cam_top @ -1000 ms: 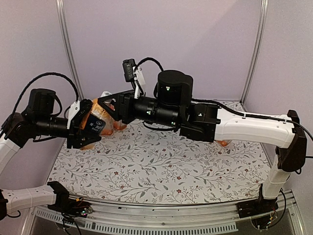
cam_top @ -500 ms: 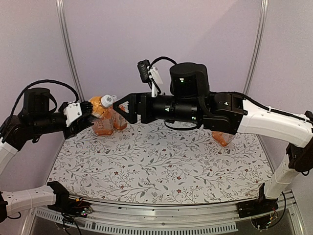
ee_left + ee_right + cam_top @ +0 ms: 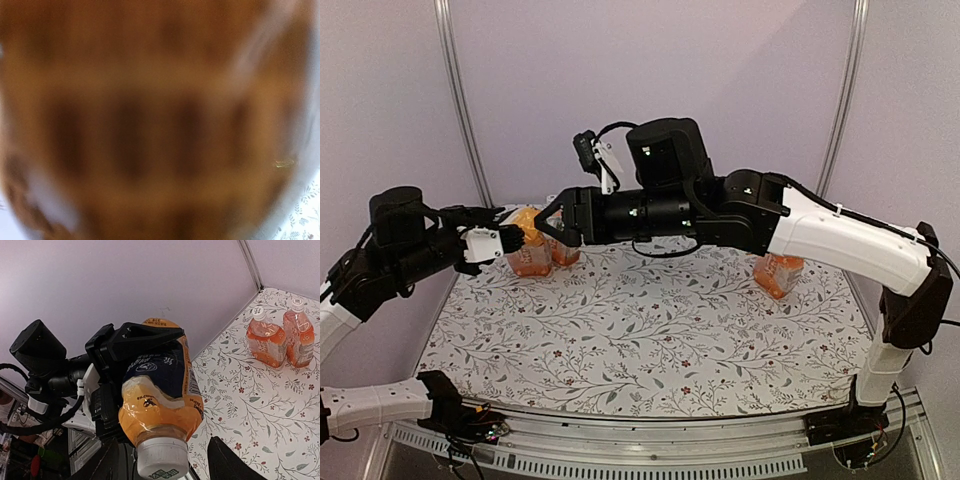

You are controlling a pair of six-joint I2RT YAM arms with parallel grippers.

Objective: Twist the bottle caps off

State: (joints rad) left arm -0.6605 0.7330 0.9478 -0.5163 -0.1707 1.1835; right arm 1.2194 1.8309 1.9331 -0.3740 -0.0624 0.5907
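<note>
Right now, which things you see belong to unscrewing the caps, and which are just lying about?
In the job: held bottle; its cap; wide standing bottle; slim standing bottle; lone bottle at right; left gripper; right gripper.
Just there: floral table cover; metal frame post.

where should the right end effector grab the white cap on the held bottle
Pinch the small round white plastic screw cap across its side wall, coming head-on: the clear orange-drink bottle in the left end effector points it straight at the right end effector.

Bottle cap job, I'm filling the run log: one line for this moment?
left hand: holds bottle | right hand: open, at cap | cap: on
</note>
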